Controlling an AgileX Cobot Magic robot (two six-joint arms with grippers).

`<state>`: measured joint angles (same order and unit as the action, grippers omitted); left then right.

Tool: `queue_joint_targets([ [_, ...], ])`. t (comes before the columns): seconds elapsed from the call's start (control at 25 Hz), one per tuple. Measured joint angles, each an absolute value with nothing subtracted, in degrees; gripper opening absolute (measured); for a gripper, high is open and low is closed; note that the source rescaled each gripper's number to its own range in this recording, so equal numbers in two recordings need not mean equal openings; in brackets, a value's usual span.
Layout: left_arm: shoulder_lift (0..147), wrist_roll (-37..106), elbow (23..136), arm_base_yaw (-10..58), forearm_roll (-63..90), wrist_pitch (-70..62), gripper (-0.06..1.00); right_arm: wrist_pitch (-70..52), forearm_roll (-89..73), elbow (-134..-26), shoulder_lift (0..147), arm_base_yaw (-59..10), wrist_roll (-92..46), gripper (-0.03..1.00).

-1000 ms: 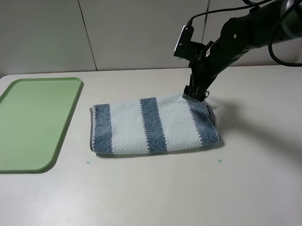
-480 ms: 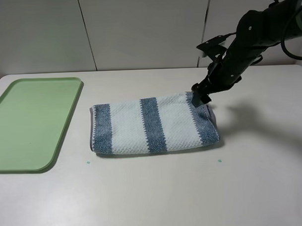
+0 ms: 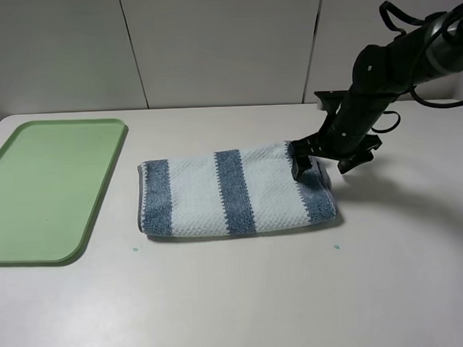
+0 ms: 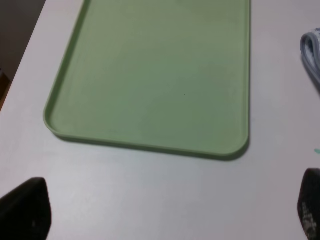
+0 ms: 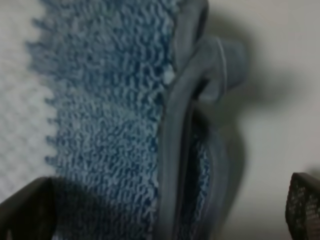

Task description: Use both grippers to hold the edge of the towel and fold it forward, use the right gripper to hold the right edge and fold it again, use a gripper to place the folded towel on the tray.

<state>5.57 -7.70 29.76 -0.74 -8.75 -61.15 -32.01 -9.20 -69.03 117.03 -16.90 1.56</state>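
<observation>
**Right jaws straddle the towel's right end: watch the layers**

The towel (image 3: 236, 192) lies folded once at the centre of the high view, well apart from the tray (image 3: 35, 226) at the left edge of the frame. Your right gripper (image 3: 322, 164) sits at the towel's right end with its jaws wide apart, one finger over the cloth and one off it, gripping nothing. The left gripper (image 4: 167, 207) is also spread and empty, hovering near the tray's corner.

The edge of the towel (image 5: 175, 115) shows as separate stacked hems. If you close too shallow or too high, you would likely catch only the top layer, and the first fold would peel open. A dragging finger could also skew the cloth.

Count: one towel, one tray, two grippers.
</observation>
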Motion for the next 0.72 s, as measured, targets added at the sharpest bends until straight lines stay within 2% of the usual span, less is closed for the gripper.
queue_joint_targets([
  [0.72,5.6,-7.7,29.8,-0.7,-8.8,-61.1,0.99,-31.5,-9.8,-70.0,120.9,-18.3,6.0,1.0],
])
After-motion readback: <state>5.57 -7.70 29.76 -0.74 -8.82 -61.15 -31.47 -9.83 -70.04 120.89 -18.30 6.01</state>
